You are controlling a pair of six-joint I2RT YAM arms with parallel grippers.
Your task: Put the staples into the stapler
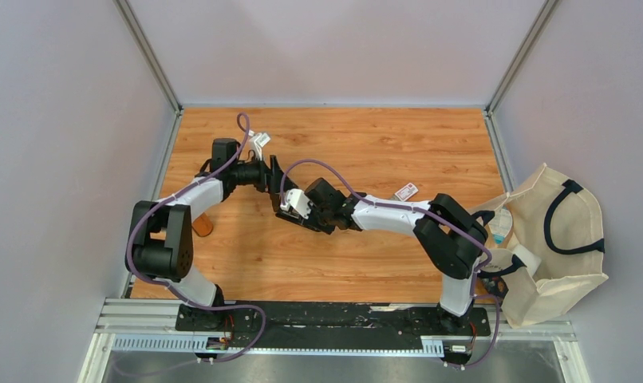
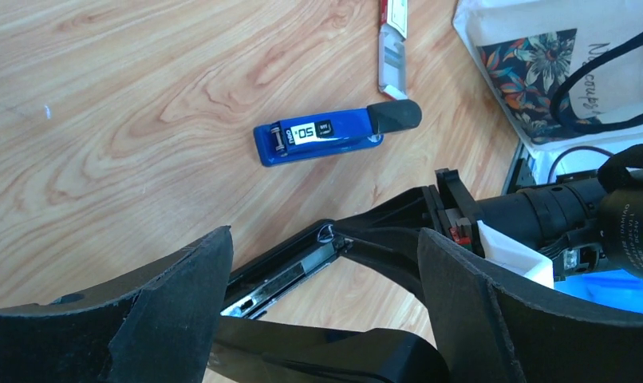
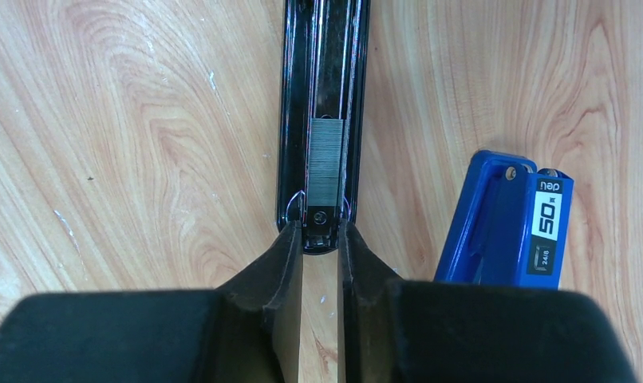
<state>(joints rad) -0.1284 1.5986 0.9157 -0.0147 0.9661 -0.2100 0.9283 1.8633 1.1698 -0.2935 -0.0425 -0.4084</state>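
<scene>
Two robot arms meet over the middle of a wooden table [image 1: 382, 144]. Two staplers lie on it. One is a black stapler [image 3: 322, 64], lying opened so its long loading channel faces up. One grey strip of staples [image 3: 326, 159] sits inside that channel, near the end closest to the right gripper [image 3: 320, 239]. That gripper's two fingers are almost together, pinching the near end of the channel. The other is a blue stapler [image 3: 502, 223], closed, lying just beside the black one and apart from it. The left gripper [image 2: 325, 247] has its two fingers spread wide, with the black stapler in the gap between them; whether they touch it cannot be told. One small white and red staple box [image 2: 392, 40] lies beyond the blue stapler. One cream tote bag [image 1: 558, 239] rests at the table's right edge.
</scene>
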